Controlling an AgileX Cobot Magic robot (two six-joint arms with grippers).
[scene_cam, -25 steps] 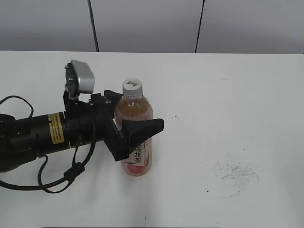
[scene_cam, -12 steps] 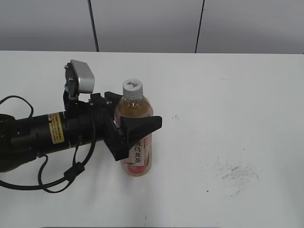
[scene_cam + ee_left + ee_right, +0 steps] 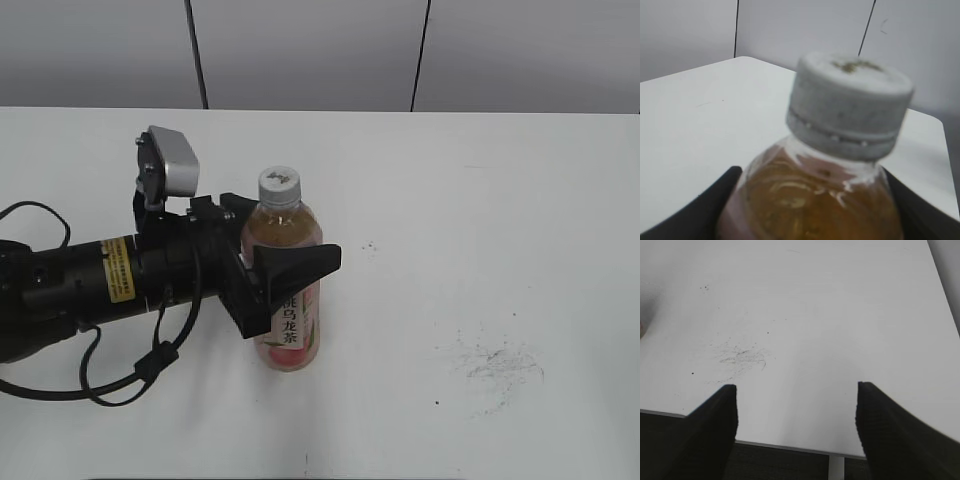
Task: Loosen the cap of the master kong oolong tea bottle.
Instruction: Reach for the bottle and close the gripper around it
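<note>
The master kong oolong tea bottle (image 3: 288, 290) stands upright left of centre on the bench (image 3: 480, 200). The left end effector (image 3: 262, 258) pinches its body, steadying it so the cap (image 3: 279, 186) can be turned. The right end effector (image 3: 796, 405) hangs spread, near the bench edge.

wall: pale grey panelled wall (image 3: 310, 50) across the top of the frame, split by two thin dark vertical seams | furniture: broad white matte tabletop (image 3: 480, 200) filling the rest; faint grey scuff patch (image 3: 497, 365) at lower right; tiny dark specks nearby | light: even, soft, diffuse; weak shadows
</note>
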